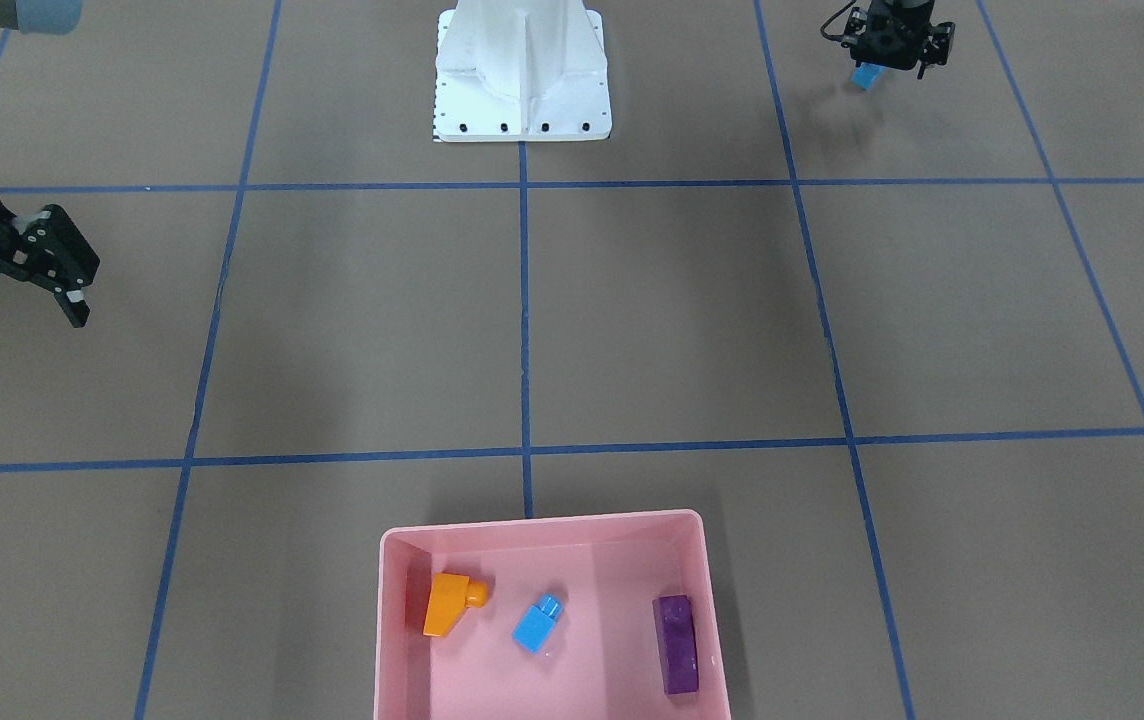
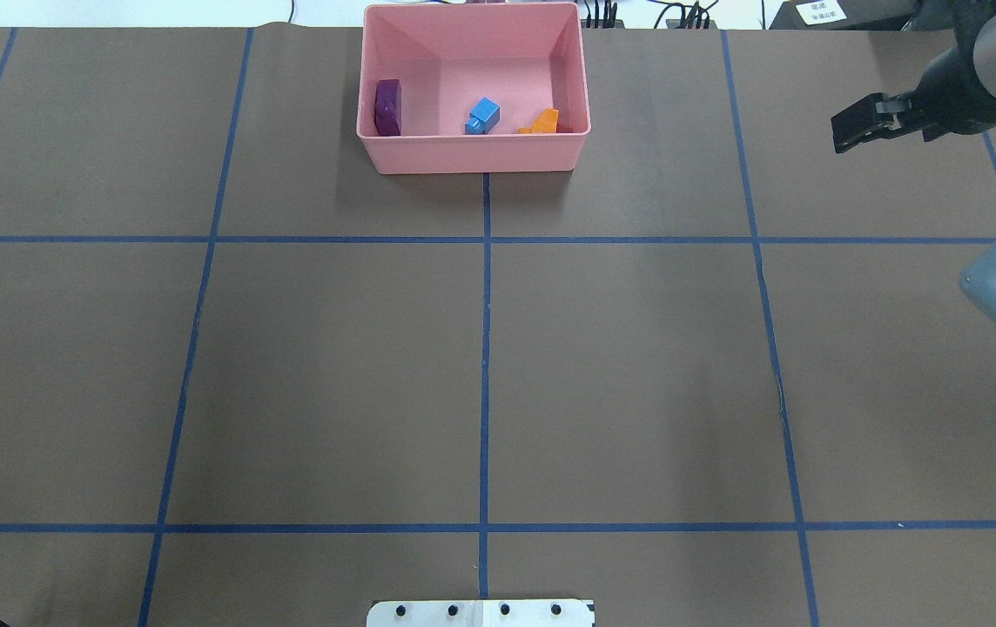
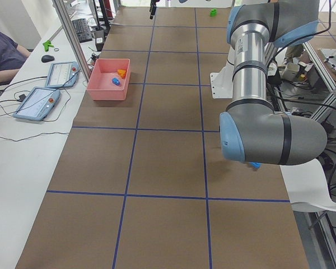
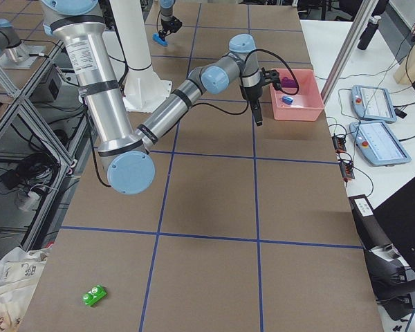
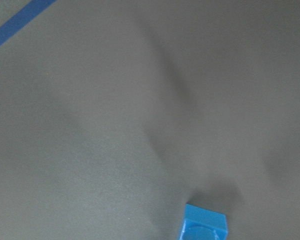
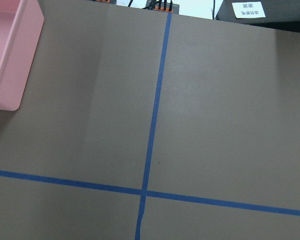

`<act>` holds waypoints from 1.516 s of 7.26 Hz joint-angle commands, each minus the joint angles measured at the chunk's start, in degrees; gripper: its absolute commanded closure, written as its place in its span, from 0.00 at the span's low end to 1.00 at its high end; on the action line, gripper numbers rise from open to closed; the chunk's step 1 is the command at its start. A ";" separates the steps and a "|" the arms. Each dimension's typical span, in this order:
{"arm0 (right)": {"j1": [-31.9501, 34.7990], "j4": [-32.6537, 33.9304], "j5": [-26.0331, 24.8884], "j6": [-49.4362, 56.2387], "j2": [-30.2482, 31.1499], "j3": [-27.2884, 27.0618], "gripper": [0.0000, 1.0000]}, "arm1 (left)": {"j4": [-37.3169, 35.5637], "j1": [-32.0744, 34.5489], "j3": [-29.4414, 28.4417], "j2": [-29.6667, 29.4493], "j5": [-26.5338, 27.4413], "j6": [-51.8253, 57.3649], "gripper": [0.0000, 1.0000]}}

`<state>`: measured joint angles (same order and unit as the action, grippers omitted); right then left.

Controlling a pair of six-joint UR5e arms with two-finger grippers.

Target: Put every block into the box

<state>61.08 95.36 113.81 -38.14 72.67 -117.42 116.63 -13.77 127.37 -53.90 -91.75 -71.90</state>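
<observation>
Currently, right tool (image 1: 16, 318) spread wide, left tool (image 1: 890, 62) at blue bar (image 1: 867, 76), grip unclear, white base (image 1: 522, 105) between them

You have broad bare desk (image 2: 333, 374) between the white base (image 1: 522, 90) and the pink box (image 2: 472, 150). Inside it an orange block (image 1: 447, 603), a small blue block (image 1: 537, 623) and a purple block (image 1: 676, 643) lie apart, with bare floor between them. The right pincer (image 1: 17, 322), spread wide, hangs well off to the box's side.
</observation>
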 commanded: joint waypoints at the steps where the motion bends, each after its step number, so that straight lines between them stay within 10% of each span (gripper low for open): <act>1: -0.09 0.00 -0.25 0.00 -0.07 0.17 0.00 | 0.53 -0.64 -0.11 -2.42 0.08 -0.09 0.01; 11: -0.35 0.00 -0.52 -0.18 -0.51 0.26 0.00 | 0.53 -1.88 -2.22 -3.32 -0.09 -0.17 0.40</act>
<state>60.76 95.30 113.36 -38.25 72.12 -117.14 117.16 -15.64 125.24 -57.30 -91.83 -72.04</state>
